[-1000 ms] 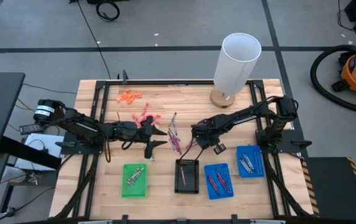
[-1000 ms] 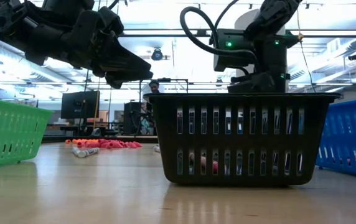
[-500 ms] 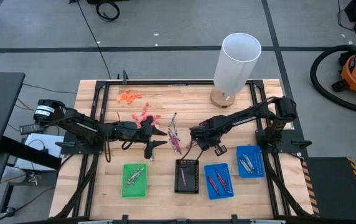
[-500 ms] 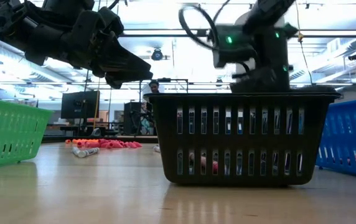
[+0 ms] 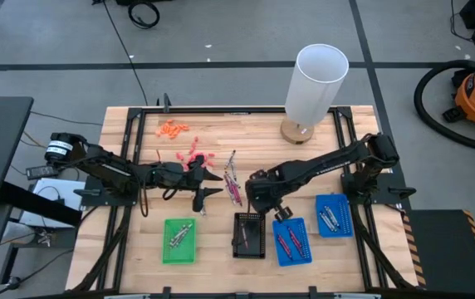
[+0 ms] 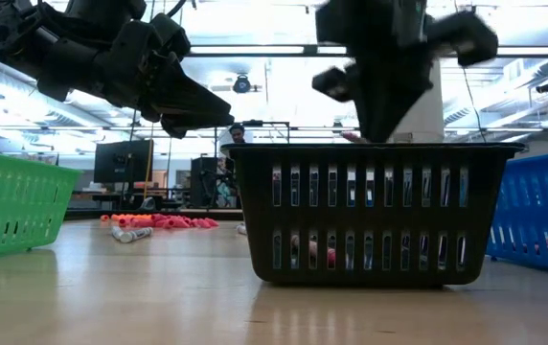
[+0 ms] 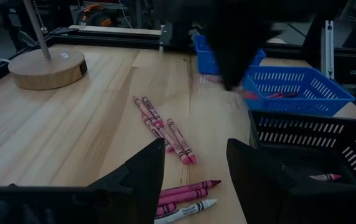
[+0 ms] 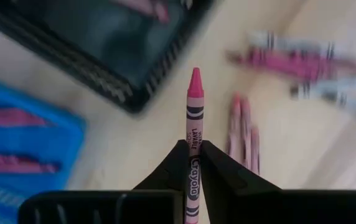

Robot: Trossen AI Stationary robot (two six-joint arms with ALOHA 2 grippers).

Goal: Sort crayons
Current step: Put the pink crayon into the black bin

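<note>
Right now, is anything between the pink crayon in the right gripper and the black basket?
Nothing visible. The right gripper holds the pink crayon above bare table, just beside the black basket; only its rim is left to cross.

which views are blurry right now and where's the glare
Right wrist view: trays and loose crayons behind smear with motion, while the pink crayon pinched in the right tool stays sharp. Low view: that arm is blurred above the black basket, and ceiling lights wash out the background. High view: evenly lit, crisp.
</note>
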